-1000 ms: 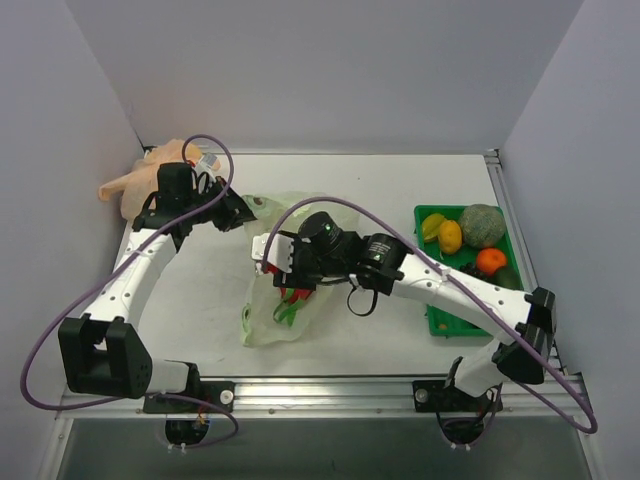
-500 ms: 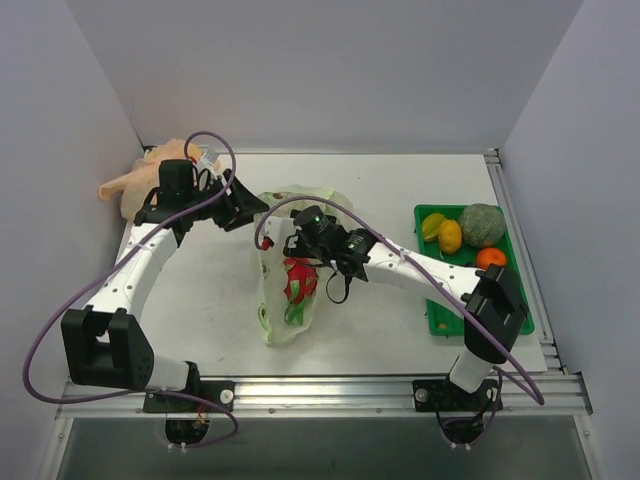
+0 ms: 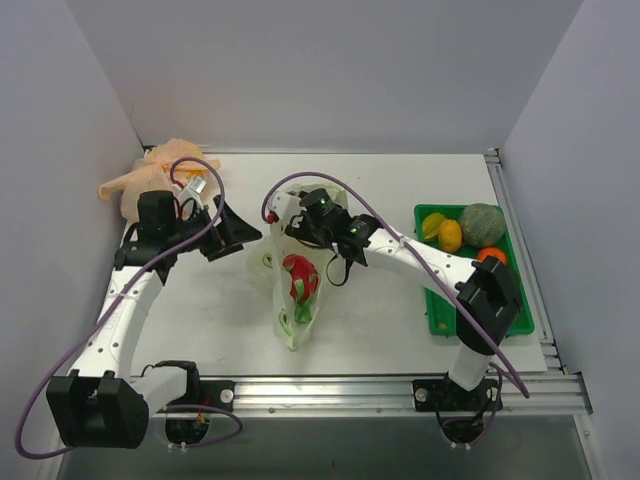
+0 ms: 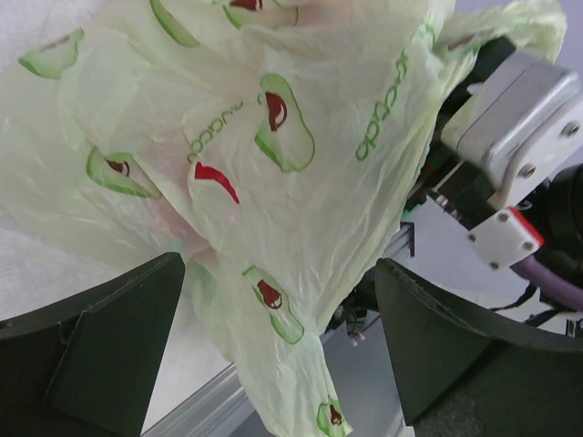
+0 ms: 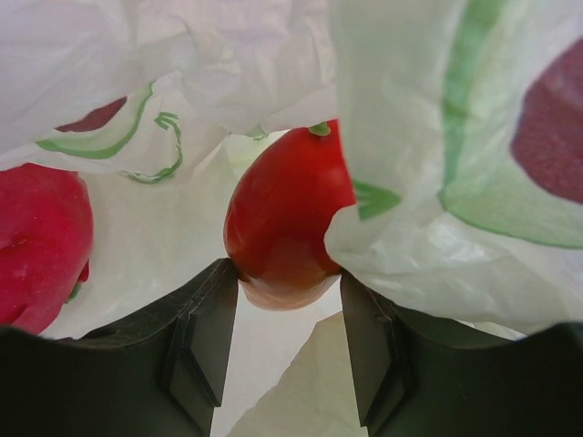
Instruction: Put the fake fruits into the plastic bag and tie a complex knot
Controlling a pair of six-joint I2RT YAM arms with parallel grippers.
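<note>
Has left claw [image 4: 278, 273] spread wide at avocado-print plastic bag [image 4: 301, 182]; right claw [image 5: 289, 273] inside, red fruit [image 5: 282, 228] at fingertips, grip unclear.

The plastic bag [image 4: 301, 118] is thin, crinkly, translucent film printed with avocados, the red fruit [image 5: 287, 228] is smooth, glossy plastic, and the green tray [image 3: 438, 322] is shiny moulded plastic.

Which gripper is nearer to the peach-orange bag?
Left. The left gripper is just right of the peach-orange bag; the right gripper is farther right, inside the pale green bag.
</note>
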